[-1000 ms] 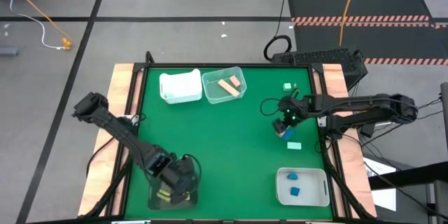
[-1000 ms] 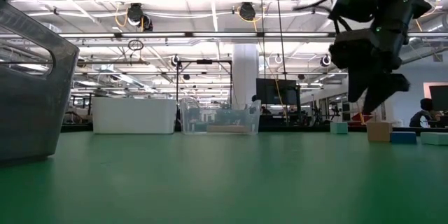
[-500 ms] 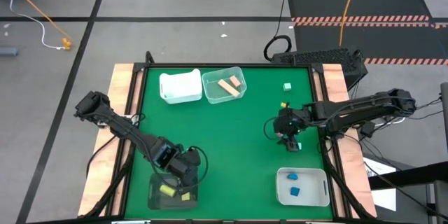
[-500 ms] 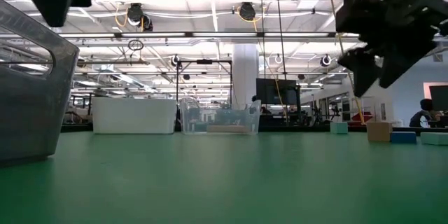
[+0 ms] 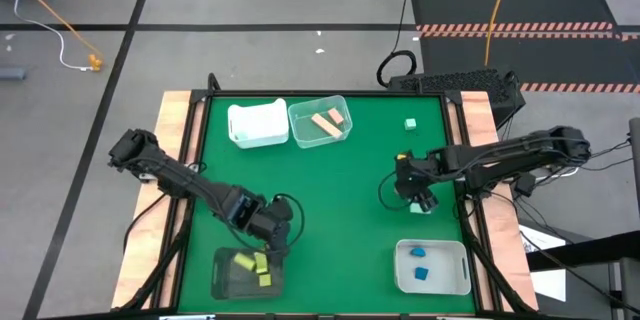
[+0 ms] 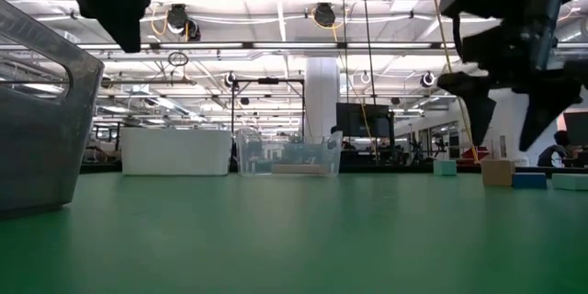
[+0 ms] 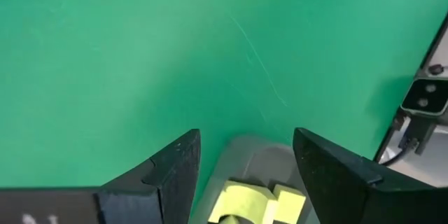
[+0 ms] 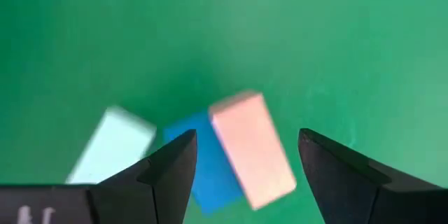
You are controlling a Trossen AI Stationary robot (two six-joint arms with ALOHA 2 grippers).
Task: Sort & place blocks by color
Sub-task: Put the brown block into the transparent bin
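Observation:
My right gripper (image 8: 248,134) is open and hovers above a cluster of three blocks by the table's right edge: a salmon bar (image 8: 252,150), a blue block (image 8: 199,161) and a mint block (image 8: 112,143). In the low view that gripper (image 6: 507,129) stands clear above them (image 6: 498,172). One more mint cube (image 5: 410,123) lies alone toward the far right. My left gripper (image 7: 246,134) is open, just beyond the dark bin (image 5: 225,275), where yellow-green blocks (image 7: 245,199) lie. Tan bars (image 5: 328,120) lie in the clear bin, blue blocks (image 5: 420,260) in the near-right white bin.
A white bin (image 5: 258,125) and the clear bin (image 5: 345,132) stand side by side at the far edge. Another white bin (image 5: 400,270) sits at the near right corner. Bare green mat (image 5: 330,200) lies between the two arms.
My left gripper has drawn back from over the dark bin toward the far edge, uncovering the yellow-green blocks inside. My right gripper still stands over the salmon, blue and mint cluster.

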